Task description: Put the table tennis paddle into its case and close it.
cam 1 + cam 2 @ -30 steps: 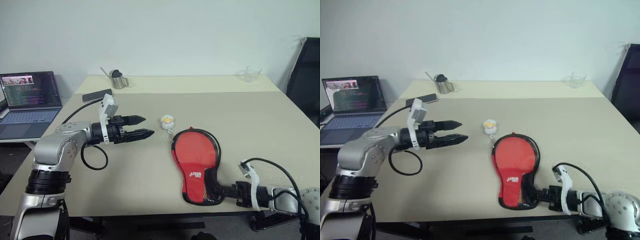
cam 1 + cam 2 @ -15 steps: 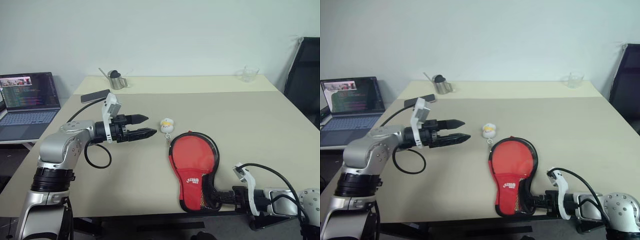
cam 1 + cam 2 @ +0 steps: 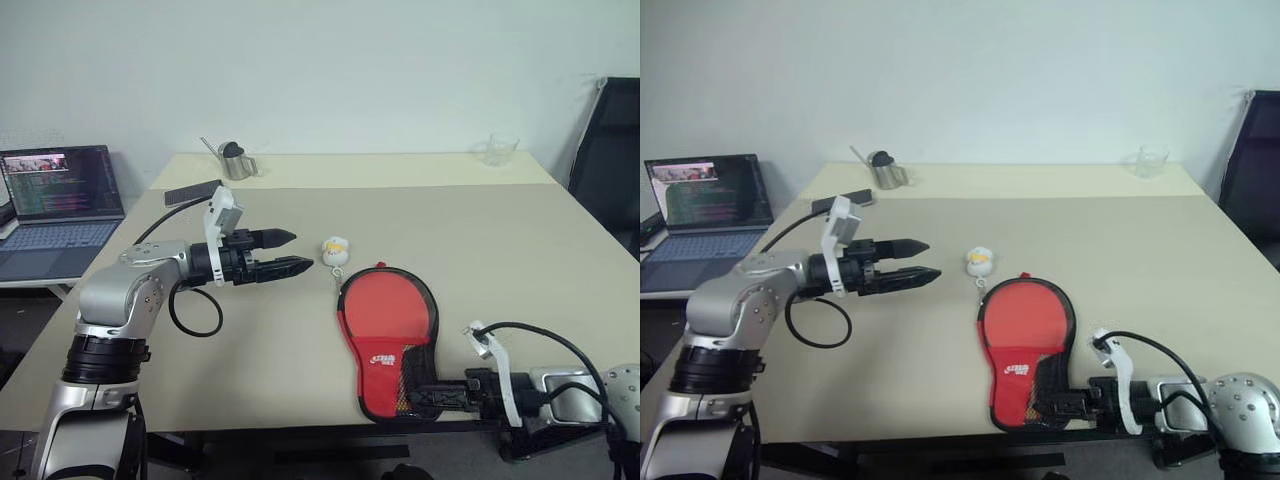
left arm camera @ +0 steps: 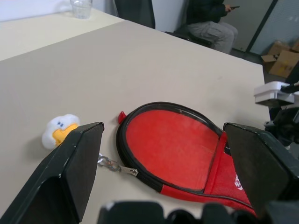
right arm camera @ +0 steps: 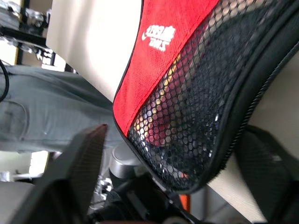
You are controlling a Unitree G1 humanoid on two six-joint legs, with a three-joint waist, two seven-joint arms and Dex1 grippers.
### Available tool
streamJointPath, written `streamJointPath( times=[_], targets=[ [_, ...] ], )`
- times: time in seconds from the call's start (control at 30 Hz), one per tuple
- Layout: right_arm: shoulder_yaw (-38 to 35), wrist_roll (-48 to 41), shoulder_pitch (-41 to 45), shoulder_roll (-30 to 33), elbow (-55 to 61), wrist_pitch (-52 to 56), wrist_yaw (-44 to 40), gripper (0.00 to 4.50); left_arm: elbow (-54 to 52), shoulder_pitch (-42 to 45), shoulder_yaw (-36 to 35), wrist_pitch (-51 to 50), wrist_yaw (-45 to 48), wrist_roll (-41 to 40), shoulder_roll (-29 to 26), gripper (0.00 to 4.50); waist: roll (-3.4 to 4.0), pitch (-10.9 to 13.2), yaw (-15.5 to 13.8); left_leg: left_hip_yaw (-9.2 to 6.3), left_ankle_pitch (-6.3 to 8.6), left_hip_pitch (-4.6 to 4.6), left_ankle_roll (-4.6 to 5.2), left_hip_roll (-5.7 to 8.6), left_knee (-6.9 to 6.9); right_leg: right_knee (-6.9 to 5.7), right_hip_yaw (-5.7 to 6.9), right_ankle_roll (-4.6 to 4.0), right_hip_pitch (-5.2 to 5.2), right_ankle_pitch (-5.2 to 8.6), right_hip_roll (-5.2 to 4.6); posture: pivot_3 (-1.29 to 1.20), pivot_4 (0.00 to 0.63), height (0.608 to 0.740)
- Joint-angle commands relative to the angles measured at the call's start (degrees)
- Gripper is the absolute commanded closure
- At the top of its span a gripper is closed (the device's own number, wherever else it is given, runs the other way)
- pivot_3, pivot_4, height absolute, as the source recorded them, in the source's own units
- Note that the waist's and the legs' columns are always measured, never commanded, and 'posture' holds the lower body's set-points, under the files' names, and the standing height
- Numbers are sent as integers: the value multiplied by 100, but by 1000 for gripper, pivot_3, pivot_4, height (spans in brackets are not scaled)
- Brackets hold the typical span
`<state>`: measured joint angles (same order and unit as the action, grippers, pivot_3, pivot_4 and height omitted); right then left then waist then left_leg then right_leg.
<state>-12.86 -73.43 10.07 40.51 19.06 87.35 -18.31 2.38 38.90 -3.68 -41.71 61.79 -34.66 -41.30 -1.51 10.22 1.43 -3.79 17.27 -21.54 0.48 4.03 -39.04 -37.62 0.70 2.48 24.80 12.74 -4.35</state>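
At the near edge of the table (image 3: 250, 370), my right gripper (image 3: 425, 396) reaches in level toward the narrow handle end of the case (image 3: 388, 325), its fingers spread apart on either side of the black mesh pocket (image 5: 196, 116) and gripping nothing. The red pouch lies flat, its handle end hanging just past the table's edge, its round end pointing away from me. Something red and tan shows through the mesh, though I cannot tell if it is the paddle. Just beyond the case's round end rests the white ball charm (image 3: 335, 249), joined to the zipper by a short chain (image 4: 112, 164). To my left, my left gripper (image 3: 288, 252) hovers above the table, fingers parted and empty, pointing toward the charm. At the far side stand a metal cup (image 3: 236, 160), a phone (image 3: 194, 192) and a clear glass (image 3: 500, 148); a laptop (image 3: 58, 205) sits off to the left.
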Motion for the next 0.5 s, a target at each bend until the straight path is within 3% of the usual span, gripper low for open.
streamJointPath(
  times=[0.03,0.13,0.27,0.4,0.5],
  targets=[
    [-358,728,-149,1117,374,-739,-825,49,-66,73,-285,108,-52,-38,-99,0,1,1,-40,-1,0,-1,1,6,-1,0,3,1,-1,0,6,0,150,740],
    [-657,1152,-208,1724,357,-1431,-1464,49,4,75,-342,155,-85,10,-132,0,-2,2,-76,-5,1,-1,2,0,-1,13,9,2,-8,1,10,0,150,740],
    [-510,1585,639,1612,197,-2179,-1555,49,413,320,-333,332,-432,261,11,0,-3,4,-48,8,2,40,0,-40,7,58,6,-2,-56,-2,31,0,150,740],
    [142,2174,1682,204,134,-3112,-899,49,801,582,-103,624,-802,696,244,0,-25,-1,-32,9,3,65,-2,-55,15,63,5,-6,-76,-4,40,0,150,740],
    [1787,4350,1912,-1061,-406,-5038,-224,49,1255,882,158,763,-1125,1120,496,0,-24,-2,-27,9,0,65,-10,-53,16,57,0,-10,-70,-7,40,0,150,740]
  ],
)
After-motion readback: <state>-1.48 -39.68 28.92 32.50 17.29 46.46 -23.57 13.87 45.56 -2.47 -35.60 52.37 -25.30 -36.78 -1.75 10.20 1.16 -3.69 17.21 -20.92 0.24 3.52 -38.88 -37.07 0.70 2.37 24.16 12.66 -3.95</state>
